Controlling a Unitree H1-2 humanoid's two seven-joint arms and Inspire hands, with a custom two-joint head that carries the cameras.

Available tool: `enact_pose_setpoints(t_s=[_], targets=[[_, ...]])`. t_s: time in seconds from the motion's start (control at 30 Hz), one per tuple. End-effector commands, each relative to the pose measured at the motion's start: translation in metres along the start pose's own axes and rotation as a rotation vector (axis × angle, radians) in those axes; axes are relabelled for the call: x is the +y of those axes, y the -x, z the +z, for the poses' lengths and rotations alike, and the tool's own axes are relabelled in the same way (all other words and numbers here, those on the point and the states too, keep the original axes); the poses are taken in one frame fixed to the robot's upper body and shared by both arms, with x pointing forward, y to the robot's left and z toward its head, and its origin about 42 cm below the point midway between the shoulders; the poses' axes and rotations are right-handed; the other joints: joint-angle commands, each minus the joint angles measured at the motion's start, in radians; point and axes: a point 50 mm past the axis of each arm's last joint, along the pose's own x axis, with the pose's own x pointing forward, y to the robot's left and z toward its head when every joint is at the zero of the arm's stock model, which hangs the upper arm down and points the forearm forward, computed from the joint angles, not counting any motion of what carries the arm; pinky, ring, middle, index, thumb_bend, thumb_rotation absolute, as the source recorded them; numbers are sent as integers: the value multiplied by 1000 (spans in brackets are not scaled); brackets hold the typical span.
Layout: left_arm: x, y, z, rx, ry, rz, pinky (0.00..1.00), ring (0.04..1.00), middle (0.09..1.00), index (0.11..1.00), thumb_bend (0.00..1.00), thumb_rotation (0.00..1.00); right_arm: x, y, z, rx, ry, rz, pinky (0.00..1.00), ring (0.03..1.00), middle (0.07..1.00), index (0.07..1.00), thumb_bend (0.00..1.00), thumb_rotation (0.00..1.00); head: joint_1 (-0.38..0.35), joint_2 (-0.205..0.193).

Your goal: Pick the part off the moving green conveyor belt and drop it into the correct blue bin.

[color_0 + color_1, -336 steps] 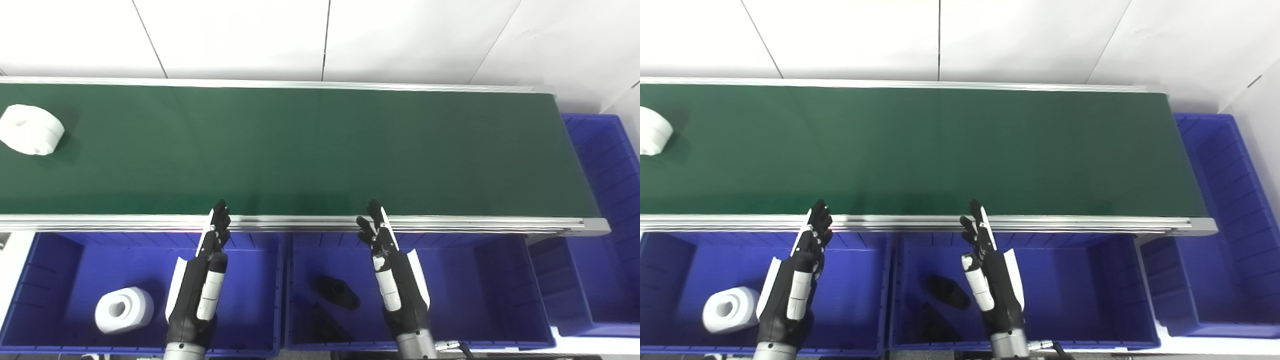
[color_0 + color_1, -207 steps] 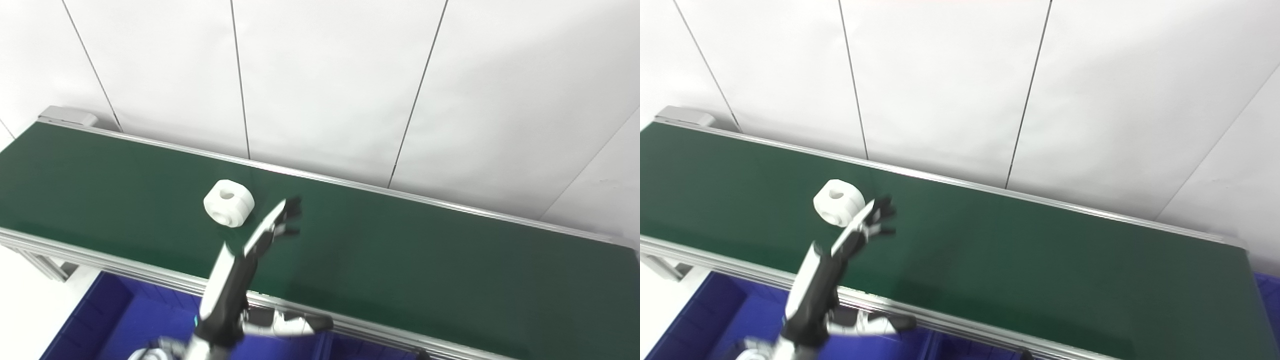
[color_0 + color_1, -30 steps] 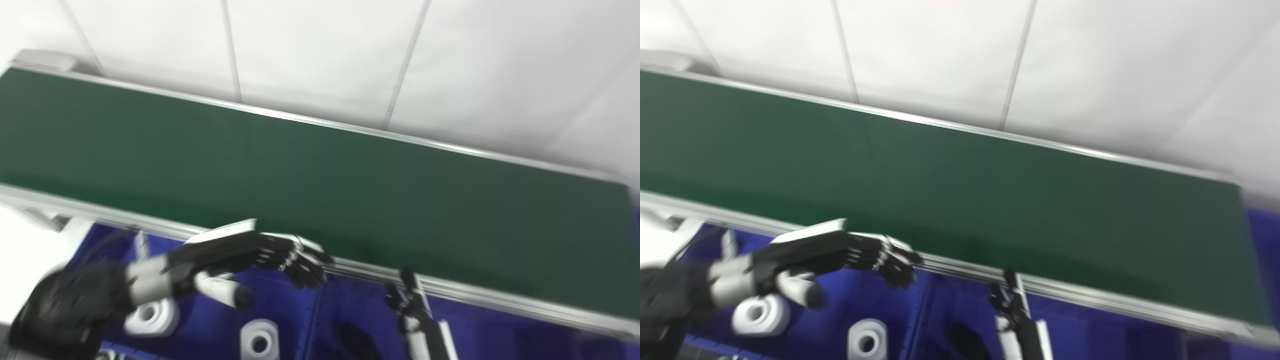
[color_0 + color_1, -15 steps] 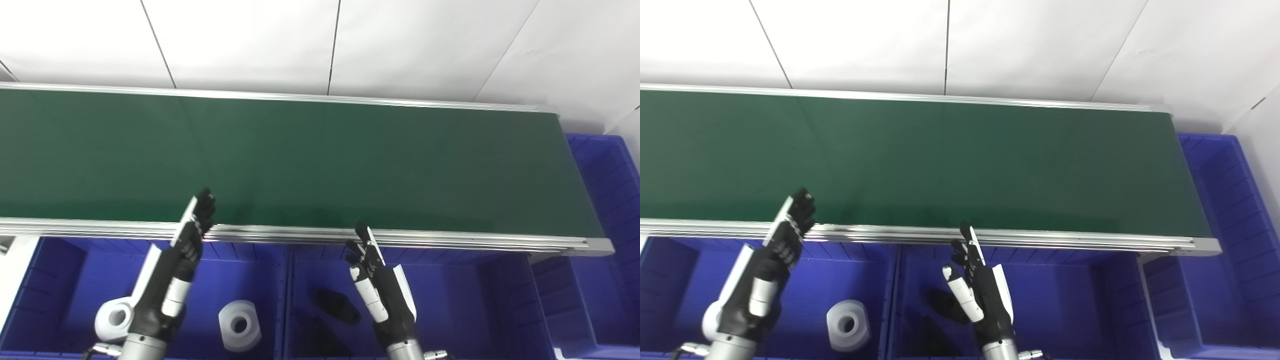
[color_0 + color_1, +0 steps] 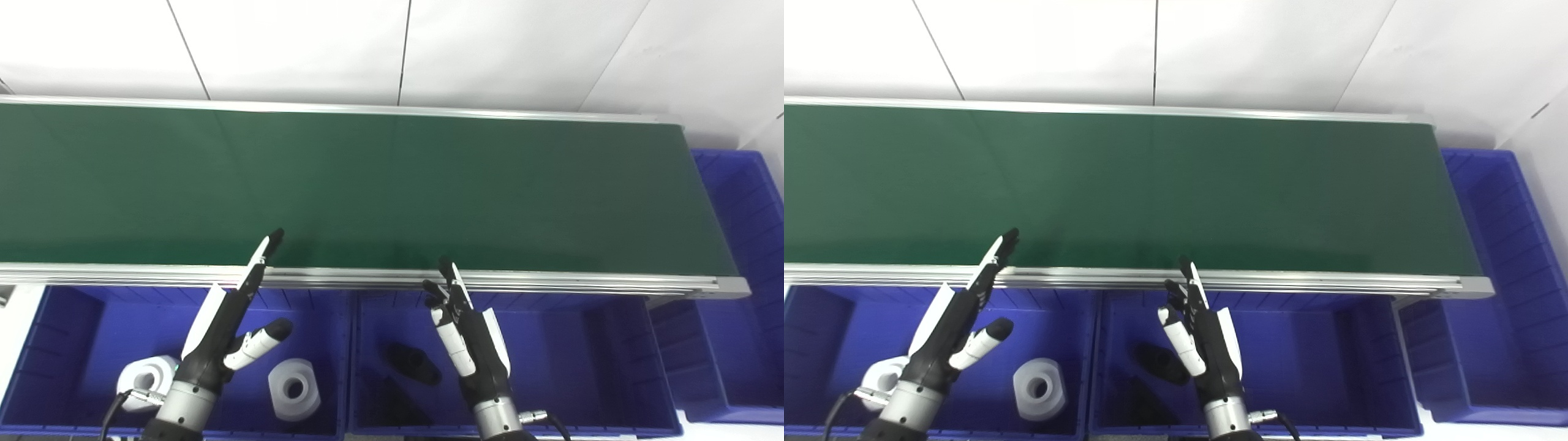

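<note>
The green conveyor belt [image 5: 392, 184] carries no part in either view. Two white ring-shaped parts lie in the left blue bin [image 5: 55, 306]: one [image 5: 294, 389] near its right wall, the other [image 5: 142, 381] partly hidden behind my left arm. My left hand [image 5: 229, 324] hovers open above that bin, fingers straight toward the belt's near rail, thumb spread, holding nothing. My right hand [image 5: 465, 334] is open over the middle blue bin [image 5: 569, 361], which holds dark parts [image 5: 413, 362].
The belt's aluminium rail [image 5: 551, 283] runs between the bins and the belt. A third blue bin [image 5: 744, 202] stands past the belt's right end. White wall panels rise behind the belt.
The camera swung back to level. My left hand turned edge-on with its thumb spread out and shifted slightly right. The white part in the left bin stays put. My right hand barely moved.
</note>
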Motion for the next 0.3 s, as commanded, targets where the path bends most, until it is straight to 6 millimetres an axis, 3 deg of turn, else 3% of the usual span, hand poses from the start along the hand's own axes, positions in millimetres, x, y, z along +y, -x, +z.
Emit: enact_pose_setpoints(t_s=[0.0,0.2,0.27], targets=[[-4,-1,9,-65,-9,34,1000,1000,1000,1000,608,983,30,-18,26,-91,-91,39,892,933,1000,1000,805,934,11,-8],[-13,8,13,-89,28,34,1000,1000,1000,1000,589,999,24,-10,20,-67,-104,34,907,938,1000,1000,810,915,61,-32],[-14,18,19,-74,118,55,1000,1000,1000,1000,598,989,22,-6,19,-60,-93,28,910,939,1000,1000,810,920,69,-36]])
